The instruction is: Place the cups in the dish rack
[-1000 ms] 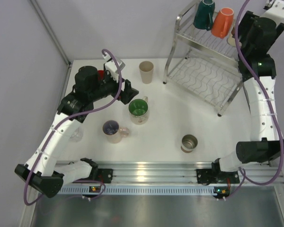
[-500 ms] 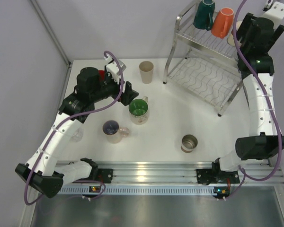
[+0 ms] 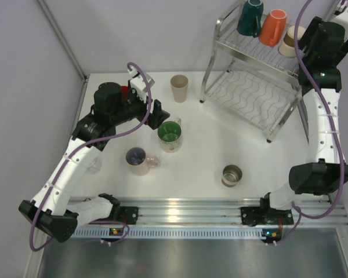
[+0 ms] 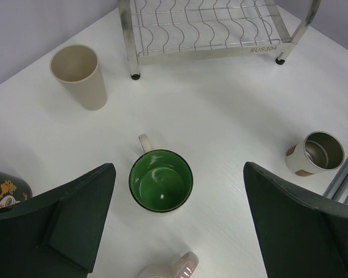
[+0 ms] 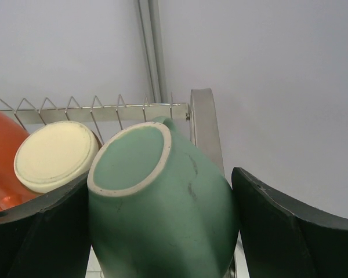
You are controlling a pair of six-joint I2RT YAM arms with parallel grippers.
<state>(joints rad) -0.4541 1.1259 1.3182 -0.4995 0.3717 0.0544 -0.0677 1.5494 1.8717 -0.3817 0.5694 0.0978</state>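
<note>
Cups sit on your rack's (image 3: 252,87) top shelf: teal (image 3: 250,17), orange (image 3: 272,27), cream (image 5: 55,155). Your right tool (image 5: 162,231) holds the mint cup. Your left tool (image 4: 177,226) hangs open over the green cup (image 4: 160,181) on the surface (image 4: 220,127).

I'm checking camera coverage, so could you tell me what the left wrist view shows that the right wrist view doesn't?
Only the left wrist view shows the green-lined mug, beige cup, steel cup and the rack's empty lower shelf.

Only the right wrist view shows the mint cup, bottom up, between gripping fingers, beside a cream cup base.

Both show the dish rack.
</note>
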